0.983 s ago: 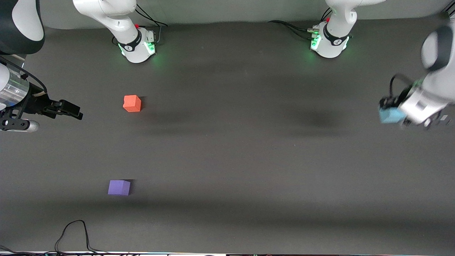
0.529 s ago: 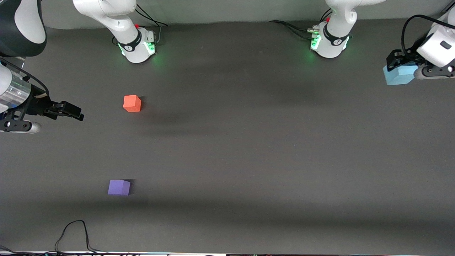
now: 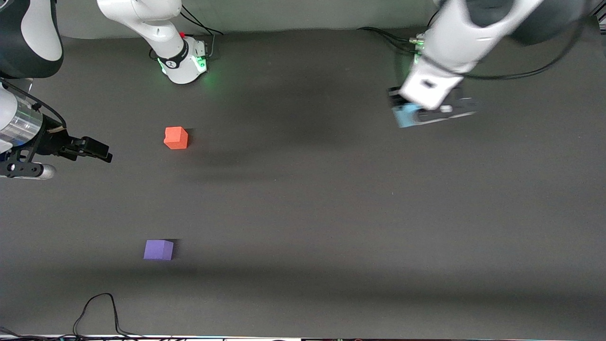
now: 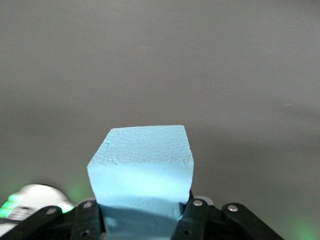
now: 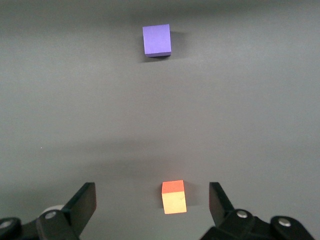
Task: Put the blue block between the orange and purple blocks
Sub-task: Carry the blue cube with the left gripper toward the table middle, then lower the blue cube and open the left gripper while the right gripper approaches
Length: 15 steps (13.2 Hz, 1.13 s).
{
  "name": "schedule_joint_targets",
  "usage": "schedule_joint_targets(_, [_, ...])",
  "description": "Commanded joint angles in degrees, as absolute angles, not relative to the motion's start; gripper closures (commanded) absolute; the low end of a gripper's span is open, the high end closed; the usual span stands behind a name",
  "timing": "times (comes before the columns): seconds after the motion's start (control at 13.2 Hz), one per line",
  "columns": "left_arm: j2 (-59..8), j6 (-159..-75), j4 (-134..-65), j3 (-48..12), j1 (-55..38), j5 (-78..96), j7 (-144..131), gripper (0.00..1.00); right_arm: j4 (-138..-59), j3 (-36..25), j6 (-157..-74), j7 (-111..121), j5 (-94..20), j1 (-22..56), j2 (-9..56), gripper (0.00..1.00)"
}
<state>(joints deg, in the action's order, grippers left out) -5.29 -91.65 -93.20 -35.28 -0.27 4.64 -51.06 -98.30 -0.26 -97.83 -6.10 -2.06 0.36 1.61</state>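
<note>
The blue block [image 3: 405,115] is held in my left gripper [image 3: 411,113], up in the air over the table close to the left arm's base. In the left wrist view the block [image 4: 142,160] fills the space between the fingers [image 4: 196,212]. The orange block [image 3: 176,138] sits on the table toward the right arm's end. The purple block [image 3: 158,249] lies nearer the front camera than it, with a wide gap between them. My right gripper [image 3: 102,152] is open and empty, hanging beside the orange block at the right arm's end. Its wrist view shows the orange block [image 5: 174,196] and the purple block [image 5: 156,39].
The dark grey table [image 3: 303,203] carries only the two blocks. The right arm's base [image 3: 182,59] stands at the table's back edge, with the left arm's base [image 3: 416,59] partly covered by the arm. A black cable [image 3: 99,312] loops at the front edge.
My left gripper has swung with the blue block from the left arm's end of the table in toward the middle, by the left base. The right arm has barely moved.
</note>
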Motion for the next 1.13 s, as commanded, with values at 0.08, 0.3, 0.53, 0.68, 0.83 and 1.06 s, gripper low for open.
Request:
schedule_joint_targets(0.08, [-26.8, -96.0, -77.9, -36.1, -15.6, -5.2, -69.9, 0.71, -98.7, -0.5, -98.4, -5.4, -3.0, 0.6, 1.1, 0.00])
schedule_joint_targets(0.3, [-36.2, -103.2, -76.4, -35.9, -22.6, -11.2, -71.5, 0.71, -98.7, -0.6, -98.5, -5.3, -3.0, 0.6, 1.4, 0.00])
schedule_joint_targets(0.53, [-43.7, -108.8, -76.6, -33.4, -27.5, -18.7, -73.4, 0.70, -98.7, -0.5, -98.8, -5.4, -3.0, 0.6, 1.5, 0.00])
schedule_joint_targets(0.68, [-46.9, -115.1, -76.9, -28.5, -32.0, -19.1, -73.6, 0.70, -98.7, -0.4, -99.2, -5.4, -3.0, 0.6, 2.6, 0.00])
schedule_joint_targets(0.83, [-50.3, -120.0, -76.9, -23.8, -36.8, -19.0, -73.6, 0.70, -98.6, 1.2, -100.3, -5.5, -2.9, 0.8, 3.3, 0.00])
schedule_joint_targets(1.06, [-52.2, -123.6, -77.4, -20.5, -40.0, -18.9, -74.2, 0.69, -98.6, 2.1, -101.0, -6.4, -2.8, 0.7, 3.8, 0.00])
